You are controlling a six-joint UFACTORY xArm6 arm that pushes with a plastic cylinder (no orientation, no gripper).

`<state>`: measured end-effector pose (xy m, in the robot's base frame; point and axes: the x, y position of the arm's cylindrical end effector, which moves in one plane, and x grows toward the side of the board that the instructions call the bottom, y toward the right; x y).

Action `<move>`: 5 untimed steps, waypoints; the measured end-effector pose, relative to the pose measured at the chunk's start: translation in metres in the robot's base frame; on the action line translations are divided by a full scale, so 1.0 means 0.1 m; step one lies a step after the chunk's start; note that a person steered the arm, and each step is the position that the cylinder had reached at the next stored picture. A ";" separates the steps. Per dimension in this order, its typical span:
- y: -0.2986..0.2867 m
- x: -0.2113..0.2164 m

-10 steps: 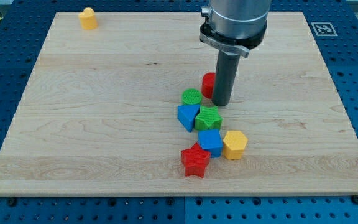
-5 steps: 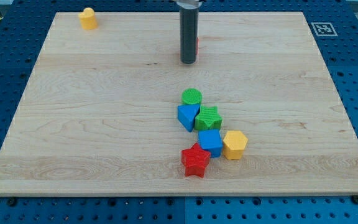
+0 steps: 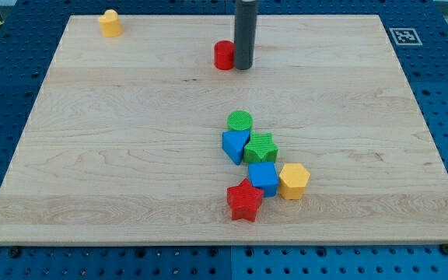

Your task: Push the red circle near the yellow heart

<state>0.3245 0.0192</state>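
The red circle (image 3: 223, 54) sits near the top middle of the wooden board. My tip (image 3: 243, 67) is right beside it, touching its right side. The yellow heart (image 3: 110, 22) sits in the board's top left corner, far to the left of the red circle.
A cluster lies below the middle: a green circle (image 3: 239, 121), a blue triangle (image 3: 234, 145), a green block (image 3: 261, 147), a blue cube (image 3: 264, 178), a yellow hexagon (image 3: 293, 180) and a red star (image 3: 244, 201). A marker tag (image 3: 402, 36) is at the top right.
The red circle has moved from beside the cluster up to the top of the board and now shows left of the rod. My tip moved up with it.
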 end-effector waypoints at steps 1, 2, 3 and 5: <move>-0.12 -0.12; -0.32 -0.16; -0.57 -0.20; -0.95 -0.46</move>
<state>0.2789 -0.0758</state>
